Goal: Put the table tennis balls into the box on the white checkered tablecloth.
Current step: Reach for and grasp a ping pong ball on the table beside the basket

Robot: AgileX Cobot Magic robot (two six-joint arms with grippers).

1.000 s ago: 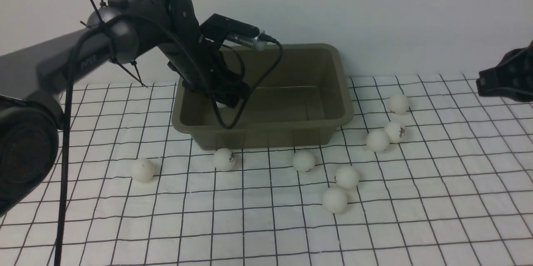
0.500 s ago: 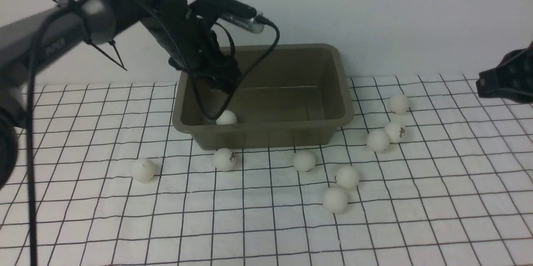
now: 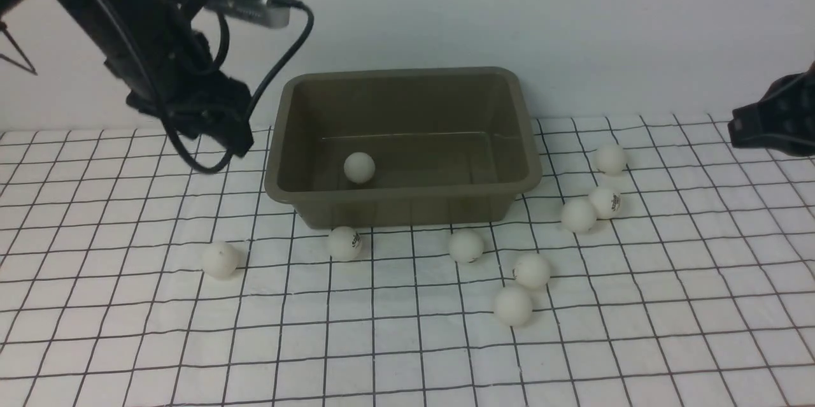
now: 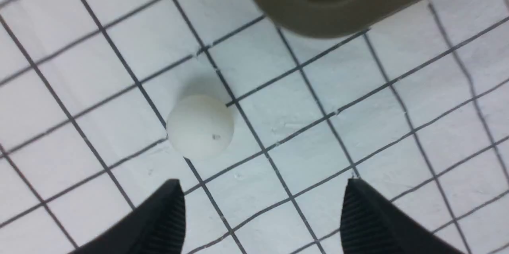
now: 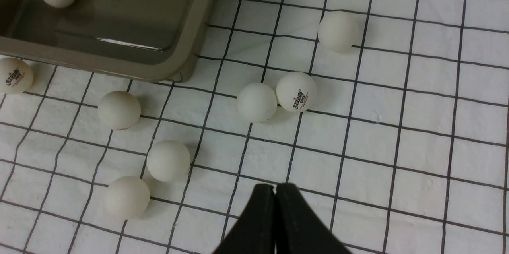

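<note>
Left gripper (image 4: 262,184) has pulled back to nine o'clock of the box (image 3: 407,192), jaws wide and empty. One table tennis ball (image 3: 359,167) now rests inside; eight others (image 3: 531,270) dot the white checkered tablecloth (image 3: 407,343). Right gripper (image 5: 275,187) is closed.

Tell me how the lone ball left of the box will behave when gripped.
The lone ball is a smooth sphere on flat tablecloth, so an off-centre nudge would probably send it rolling. It looks small and light, likely easy to lift. The open left gripper spans wider than it, so centring seems wise.
</note>
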